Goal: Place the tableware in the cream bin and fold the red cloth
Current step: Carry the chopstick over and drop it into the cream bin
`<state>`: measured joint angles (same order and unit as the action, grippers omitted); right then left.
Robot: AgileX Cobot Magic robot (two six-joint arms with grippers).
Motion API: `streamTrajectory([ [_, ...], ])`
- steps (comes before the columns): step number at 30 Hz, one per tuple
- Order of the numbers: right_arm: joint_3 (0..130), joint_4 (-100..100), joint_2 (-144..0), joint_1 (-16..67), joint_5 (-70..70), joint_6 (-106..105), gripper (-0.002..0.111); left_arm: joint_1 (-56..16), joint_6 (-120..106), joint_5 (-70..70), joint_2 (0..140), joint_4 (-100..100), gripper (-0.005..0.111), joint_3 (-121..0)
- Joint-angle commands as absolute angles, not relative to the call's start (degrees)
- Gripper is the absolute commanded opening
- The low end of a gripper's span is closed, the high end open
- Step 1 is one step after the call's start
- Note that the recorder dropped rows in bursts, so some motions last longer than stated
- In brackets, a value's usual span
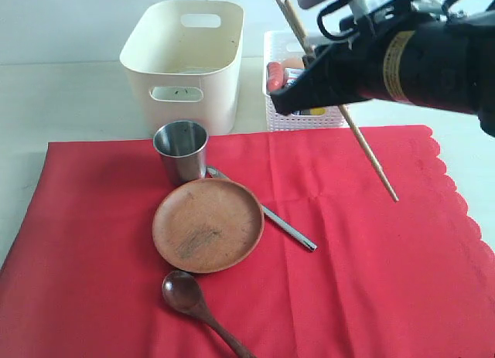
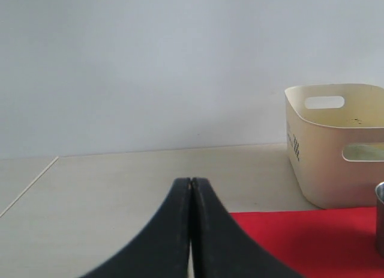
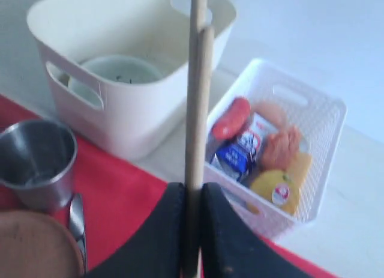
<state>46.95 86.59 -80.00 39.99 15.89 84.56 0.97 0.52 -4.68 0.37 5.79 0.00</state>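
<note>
Right wrist view: our right claw [image 3: 192,197] is clamped partway along the pair of wooden chopsticks [image 3: 198,92], which we judge light, stiff, smooth and pivot-prone; left claw [image 2: 191,191] pressed together, empty.

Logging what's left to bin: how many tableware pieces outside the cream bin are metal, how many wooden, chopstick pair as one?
Metal: 2 (steel cup, knife)
Wooden: 3 (plate, spoon, chopsticks)
Total: 5
</note>
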Motion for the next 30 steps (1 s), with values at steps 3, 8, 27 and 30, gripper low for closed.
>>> streamTrajectory([
  [3,56.07,99.95,-88.46,39.79,15.98,96.46,0.0,1.04,0.71,-4.78,0.0,5.87,0.0,0.0],
  [8,64.0,99.95,-96.45,39.79,18.01,97.69,0.0,1.04,0.71,-4.78,0.0,5.87,0.0,0.0],
  [27,94.32,99.95,-113.0,38.83,7.72,97.56,0.0,1.04,0.71,-4.78,0.0,5.87,0.0,0.0],
  [30,99.21,99.95,-116.91,38.83,7.76,98.07,0.0,1.04,0.71,-4.78,0.0,5.87,0.0,0.0],
])
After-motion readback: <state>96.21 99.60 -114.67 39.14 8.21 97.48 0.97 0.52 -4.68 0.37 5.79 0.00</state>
